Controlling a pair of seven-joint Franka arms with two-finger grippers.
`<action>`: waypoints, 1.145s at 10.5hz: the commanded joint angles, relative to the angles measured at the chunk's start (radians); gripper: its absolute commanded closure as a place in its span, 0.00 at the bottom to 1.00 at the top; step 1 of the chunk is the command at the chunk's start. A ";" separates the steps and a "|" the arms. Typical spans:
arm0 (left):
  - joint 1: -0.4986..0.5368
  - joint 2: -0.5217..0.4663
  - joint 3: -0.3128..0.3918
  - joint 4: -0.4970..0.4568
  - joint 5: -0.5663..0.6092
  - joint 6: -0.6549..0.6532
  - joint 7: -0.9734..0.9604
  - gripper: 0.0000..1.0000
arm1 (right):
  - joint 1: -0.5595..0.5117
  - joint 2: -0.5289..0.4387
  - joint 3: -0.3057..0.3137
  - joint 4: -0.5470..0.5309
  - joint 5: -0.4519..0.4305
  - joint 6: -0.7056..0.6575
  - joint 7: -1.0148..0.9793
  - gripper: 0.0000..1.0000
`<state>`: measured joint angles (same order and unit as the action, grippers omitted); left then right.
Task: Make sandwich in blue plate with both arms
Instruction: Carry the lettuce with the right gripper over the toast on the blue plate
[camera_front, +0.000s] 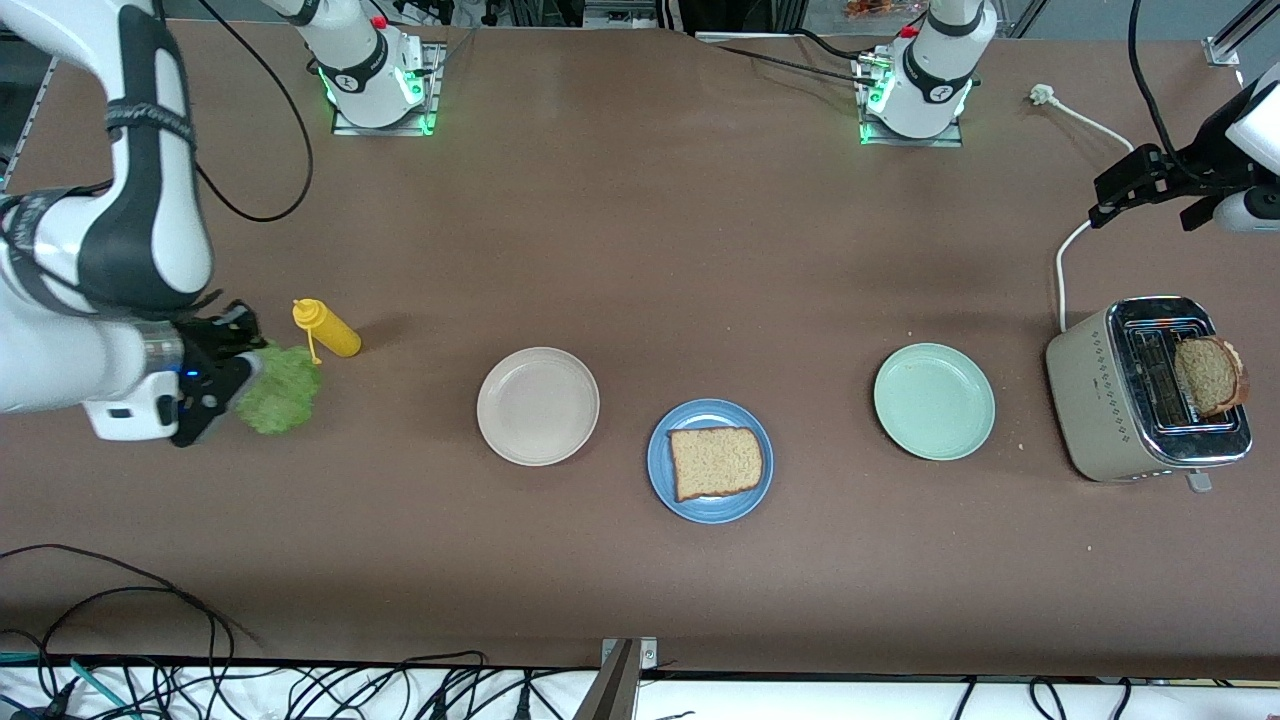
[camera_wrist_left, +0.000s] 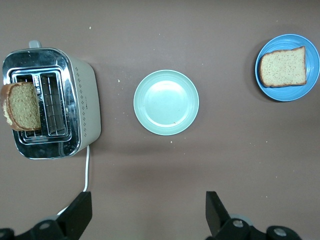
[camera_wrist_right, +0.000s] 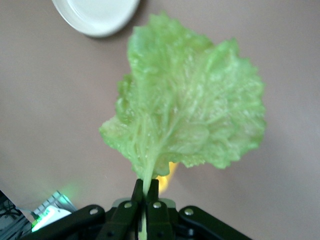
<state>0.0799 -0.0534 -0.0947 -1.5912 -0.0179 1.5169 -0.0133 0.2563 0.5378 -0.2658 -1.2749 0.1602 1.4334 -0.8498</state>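
The blue plate (camera_front: 710, 460) lies at the table's middle, nearest the front camera, with one brown bread slice (camera_front: 715, 462) on it; both show in the left wrist view, plate (camera_wrist_left: 310, 85) and slice (camera_wrist_left: 283, 67). A second slice (camera_front: 1209, 375) stands in the toaster (camera_front: 1110, 400). My right gripper (camera_front: 235, 375) is shut on the stem of a ruffled green lettuce leaf (camera_front: 280, 390) and holds it up at the right arm's end of the table; the leaf (camera_wrist_right: 195, 120) fills the right wrist view. My left gripper (camera_front: 1140, 185) is open and empty, high over the table near the toaster.
A beige plate (camera_front: 538, 405) lies beside the blue plate toward the right arm's end, a pale green plate (camera_front: 934, 400) toward the left arm's end. A yellow squeeze bottle (camera_front: 328, 328) lies by the lettuce. The toaster's white cord (camera_front: 1075, 235) runs toward the bases.
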 joint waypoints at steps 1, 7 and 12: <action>0.006 0.014 0.000 0.031 -0.019 -0.012 0.010 0.00 | 0.154 0.019 -0.010 0.057 0.111 0.112 0.089 1.00; 0.009 0.015 0.003 0.030 -0.017 -0.012 0.013 0.00 | 0.507 0.148 0.009 0.058 0.116 0.687 0.253 1.00; 0.009 0.014 0.003 0.030 -0.017 -0.012 0.016 0.00 | 0.551 0.352 0.132 0.063 0.111 1.186 0.238 1.00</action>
<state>0.0814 -0.0519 -0.0909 -1.5897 -0.0180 1.5169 -0.0134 0.8159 0.7961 -0.1763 -1.2476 0.2609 2.4533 -0.5943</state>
